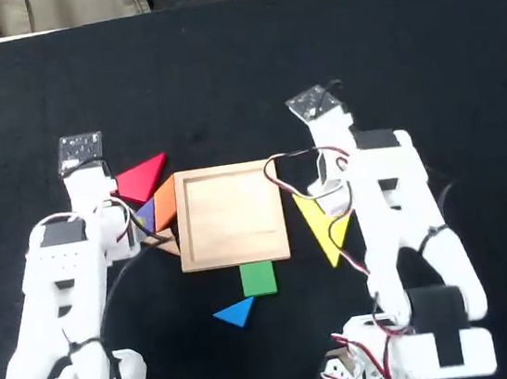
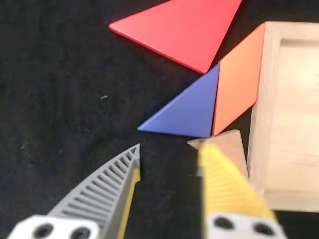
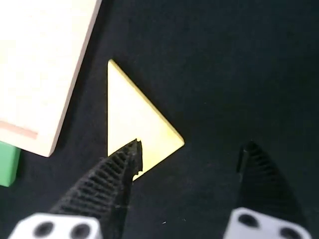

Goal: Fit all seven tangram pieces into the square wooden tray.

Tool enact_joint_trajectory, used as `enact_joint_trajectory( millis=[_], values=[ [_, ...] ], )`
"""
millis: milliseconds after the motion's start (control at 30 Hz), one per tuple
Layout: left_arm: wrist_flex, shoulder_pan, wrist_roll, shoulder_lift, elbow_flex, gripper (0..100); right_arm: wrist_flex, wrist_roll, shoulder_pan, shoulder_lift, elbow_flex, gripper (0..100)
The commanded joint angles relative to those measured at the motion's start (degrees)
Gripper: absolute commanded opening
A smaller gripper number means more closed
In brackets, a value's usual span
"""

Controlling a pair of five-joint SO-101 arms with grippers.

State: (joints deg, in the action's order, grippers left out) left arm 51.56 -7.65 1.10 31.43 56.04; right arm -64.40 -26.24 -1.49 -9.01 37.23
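R pincer [image 3: 192, 149]: open, empty | yellow triangle [image 3: 132, 119]: flat on tabletop [image 1: 404, 57] just beside tray [image 1: 237, 260], corner under one finger [image 3: 119, 174], not between both (pincer needs shift toward tray, I judge) | R arm [image 1: 385, 191] nearer.

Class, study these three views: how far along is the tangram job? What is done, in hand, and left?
Done: nothing; the wooden tray holds no piece. In hand: nothing gripped; the right gripper hangs open at the yellow triangle, the left gripper open near the purple-blue triangle. Left: all seven, also the red triangle, orange piece, tan triangle, green square and small blue triangle.
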Motion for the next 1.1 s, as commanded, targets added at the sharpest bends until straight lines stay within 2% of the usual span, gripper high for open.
enact_joint_trajectory(
  millis=[0, 67, 233, 400, 533, 800, 1067],
  values=[
    [-2.99, -0.22, -9.93, 6.33, 3.65, 30, 0.53, -0.62, -0.53, 1.71, -1.63, 31.5],
    [-3.87, -0.22, -12.13, 8.79, 5.58, 31, 0.26, -0.53, -0.18, 2.15, -1.71, 31.5],
    [-7.82, -0.13, -11.96, 13.63, 10.77, 31, -1.23, 0.18, 0.35, 2.68, -1.1, 32.5],
    [-8.62, -0.13, -11.96, 16.44, 12.44, 31, -2.11, 0.53, 5.45, 2.33, 1.19, 41.4],
    [-8.62, -0.04, -10.46, 16.26, 12.53, 31, -1.67, 2.9, 8.79, 2.59, 1.89, 42.3],
    [-8.62, -0.04, -10.37, 16.18, 12.53, 31, 4.75, 3.43, 5.36, 2.68, 5.32, 42.2],
    [-8.62, -0.04, -10.46, 16.18, 12.53, 31, 7.21, 3.43, 5.1, 2.68, 7.78, 42.2]
  ],
)
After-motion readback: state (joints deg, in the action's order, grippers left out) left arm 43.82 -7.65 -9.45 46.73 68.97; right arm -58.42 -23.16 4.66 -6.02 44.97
